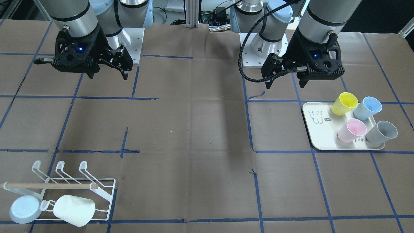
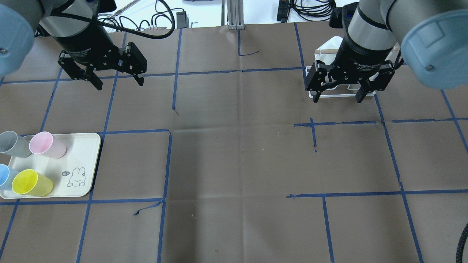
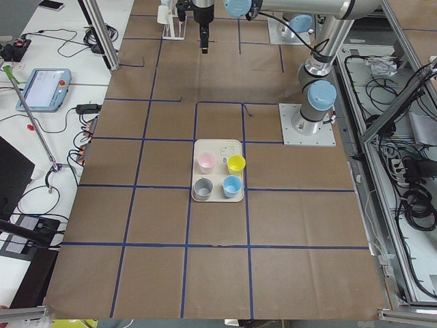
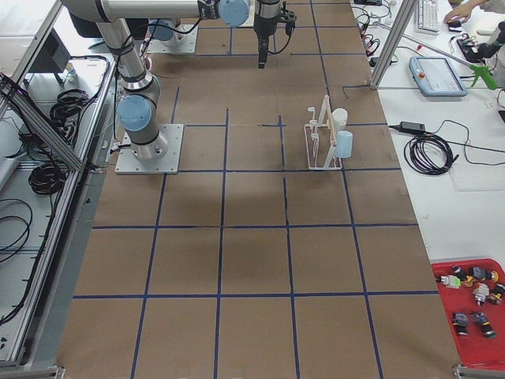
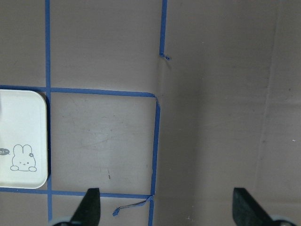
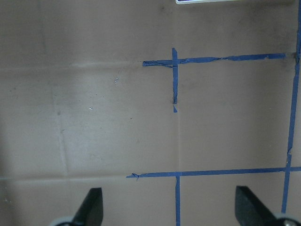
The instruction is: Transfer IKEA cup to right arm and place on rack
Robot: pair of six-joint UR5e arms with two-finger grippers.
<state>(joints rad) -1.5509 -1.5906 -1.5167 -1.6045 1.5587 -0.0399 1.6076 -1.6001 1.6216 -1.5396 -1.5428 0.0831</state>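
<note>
Four plastic cups lie on a cream bunny tray (image 1: 318,137): yellow (image 1: 344,103), blue (image 1: 367,108), pink (image 1: 352,130) and grey (image 1: 381,132). The tray also shows in the overhead view (image 2: 82,153). My left gripper (image 1: 285,84) (image 2: 119,84) is open and empty, raised above the table behind the tray. My right gripper (image 1: 107,77) (image 2: 337,99) is open and empty, high above the table. The white wire rack (image 1: 112,197) with its wooden dowel (image 1: 48,185) holds a white cup (image 1: 74,209) and a pale blue cup (image 1: 24,208).
Brown paper with blue tape lines covers the table. Both arm bases stand at the robot's edge. In the overhead view my right gripper hides most of the rack (image 2: 331,96). The left wrist view shows the tray's corner (image 5: 23,141).
</note>
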